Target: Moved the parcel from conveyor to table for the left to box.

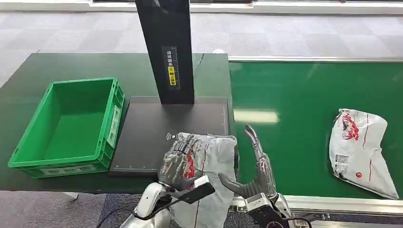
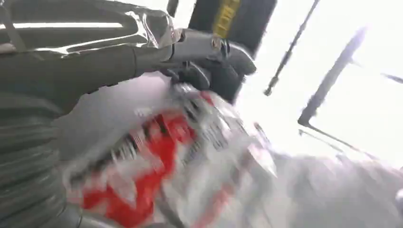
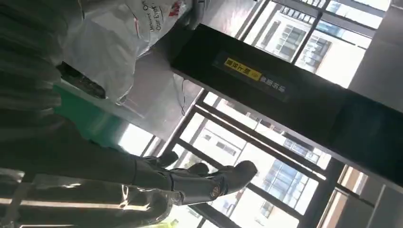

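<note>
Dark green tabletop [image 1: 28,95] is carrying an empty green plastic crate [image 1: 71,126] at left, while the left hand [image 1: 178,159] is gripping a crinkled white-and-red plastic parcel [image 1: 214,156] at the near edge, the right hand [image 1: 254,171] hanging open beside it.

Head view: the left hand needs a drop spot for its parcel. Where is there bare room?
The green crate is empty. The belt is bare between the right hand and the second parcel. It is crowded at the pad's near edge, where the left hand grips its parcel.
</note>
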